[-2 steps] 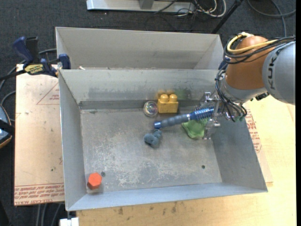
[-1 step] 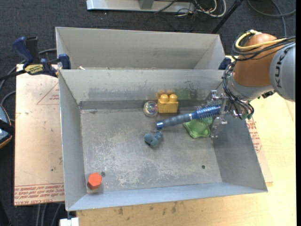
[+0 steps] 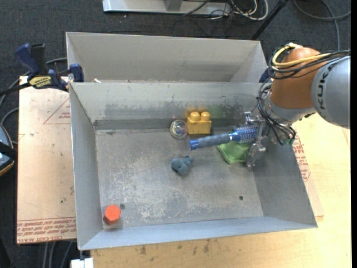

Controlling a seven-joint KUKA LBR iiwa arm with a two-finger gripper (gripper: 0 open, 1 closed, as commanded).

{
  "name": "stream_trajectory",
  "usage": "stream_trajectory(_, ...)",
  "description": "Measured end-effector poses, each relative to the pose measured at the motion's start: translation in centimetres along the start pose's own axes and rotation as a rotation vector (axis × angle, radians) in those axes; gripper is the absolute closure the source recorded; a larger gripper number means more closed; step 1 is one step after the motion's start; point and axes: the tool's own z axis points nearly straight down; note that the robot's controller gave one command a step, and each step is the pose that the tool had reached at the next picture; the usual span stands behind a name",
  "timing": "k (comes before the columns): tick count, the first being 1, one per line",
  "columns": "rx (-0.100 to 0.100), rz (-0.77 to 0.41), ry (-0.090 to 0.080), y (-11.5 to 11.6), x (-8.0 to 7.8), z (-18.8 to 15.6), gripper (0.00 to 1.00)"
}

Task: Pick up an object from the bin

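Note:
My gripper (image 3: 252, 151) hangs low at the right side of the bin, against the right wall. Just left of it lies a crumpled green thing (image 3: 232, 153), touching or nearly touching it. A blue brush-like stick (image 3: 215, 141) stretches from the bin's middle to the gripper, and its bristly light-blue end (image 3: 244, 133) sits right at the gripper's body. Whether the gripper has hold of either one I cannot make out. A yellow two-stud brick (image 3: 198, 122) stands behind the stick near the back wall.
A clear little ball (image 3: 179, 129) rests beside the yellow brick. A grey-blue lump (image 3: 181, 165) lies mid-bin. A small thing with an orange-red top (image 3: 112, 214) sits in the front left corner. The arm's orange cover and cables hang over the right rim.

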Motion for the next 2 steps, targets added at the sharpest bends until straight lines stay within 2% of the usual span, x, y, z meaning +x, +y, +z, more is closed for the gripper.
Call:
stream_trajectory(1, -0.001, 0.001, 0.003, -0.03, -0.15, -0.17, 0.0)
stream_trajectory(2, -0.001, 0.002, 0.0, -0.06, -0.22, -0.25, 1.0)
